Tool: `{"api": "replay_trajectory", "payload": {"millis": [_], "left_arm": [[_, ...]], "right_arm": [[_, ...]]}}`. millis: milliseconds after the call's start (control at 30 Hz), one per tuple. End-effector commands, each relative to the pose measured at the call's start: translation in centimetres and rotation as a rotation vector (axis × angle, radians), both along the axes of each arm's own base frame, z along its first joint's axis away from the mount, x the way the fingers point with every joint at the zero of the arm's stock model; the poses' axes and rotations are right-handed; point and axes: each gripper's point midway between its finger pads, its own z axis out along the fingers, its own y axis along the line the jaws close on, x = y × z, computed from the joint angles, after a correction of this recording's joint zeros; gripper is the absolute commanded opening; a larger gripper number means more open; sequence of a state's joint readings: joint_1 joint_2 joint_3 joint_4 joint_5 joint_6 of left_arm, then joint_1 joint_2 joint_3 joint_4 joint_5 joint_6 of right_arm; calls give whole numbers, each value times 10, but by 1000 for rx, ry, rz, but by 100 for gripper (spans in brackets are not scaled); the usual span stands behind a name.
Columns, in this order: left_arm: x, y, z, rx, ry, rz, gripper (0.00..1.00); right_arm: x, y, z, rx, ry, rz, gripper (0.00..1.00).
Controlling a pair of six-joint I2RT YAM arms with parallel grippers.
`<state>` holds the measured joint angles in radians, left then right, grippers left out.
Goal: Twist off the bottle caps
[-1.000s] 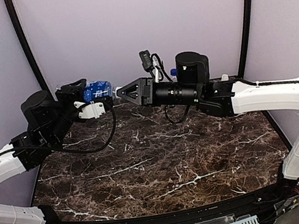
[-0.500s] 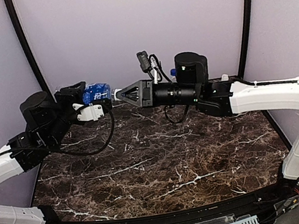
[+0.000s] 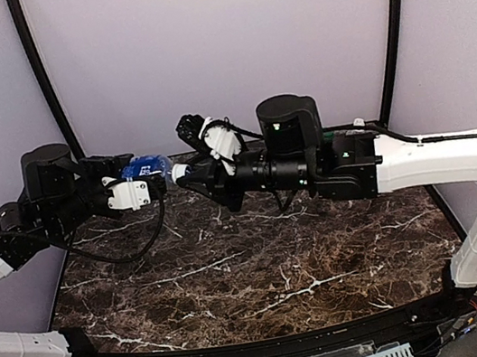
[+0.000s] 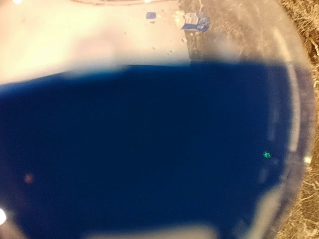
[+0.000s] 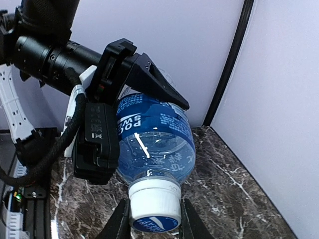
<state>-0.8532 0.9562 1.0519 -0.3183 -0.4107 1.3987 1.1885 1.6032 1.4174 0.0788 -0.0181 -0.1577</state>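
held sideways above the far edge of the dark marble table [image 3: 262, 266] by the left gripper [image 3: 140, 178], the clear blue-labelled plastic bottle [image 5: 154, 139] has its round white screw cap [image 5: 154, 204] pinched in the right gripper [image 5: 154, 220] and apparently seated on the neck, so unscrewing looks barely begun.

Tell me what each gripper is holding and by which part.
The left gripper holds the blue-labelled bottle around its body. The right gripper pinches that bottle's white cap by its sides.
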Motion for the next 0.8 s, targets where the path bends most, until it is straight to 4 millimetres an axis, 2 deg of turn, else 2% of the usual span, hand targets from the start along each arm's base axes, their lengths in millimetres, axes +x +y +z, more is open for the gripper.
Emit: {"api": "replay_trajectory", "payload": {"millis": [0, 333, 533, 767], "left_arm": [[-20, -13, -16, 9, 112, -104, 47], [-28, -11, -33, 26, 220, -106, 47], [-41, -12, -39, 18, 298, -138, 47], [-41, -11, -43, 20, 322, -129, 47]], "right_arm": [[-12, -3, 21, -100, -363, -38, 0], [-45, 15, 13, -389, -1043, -124, 0], [-73, 10, -10, -440, -1345, 7, 0], [-59, 11, -18, -570, -1573, -78, 0]]}}
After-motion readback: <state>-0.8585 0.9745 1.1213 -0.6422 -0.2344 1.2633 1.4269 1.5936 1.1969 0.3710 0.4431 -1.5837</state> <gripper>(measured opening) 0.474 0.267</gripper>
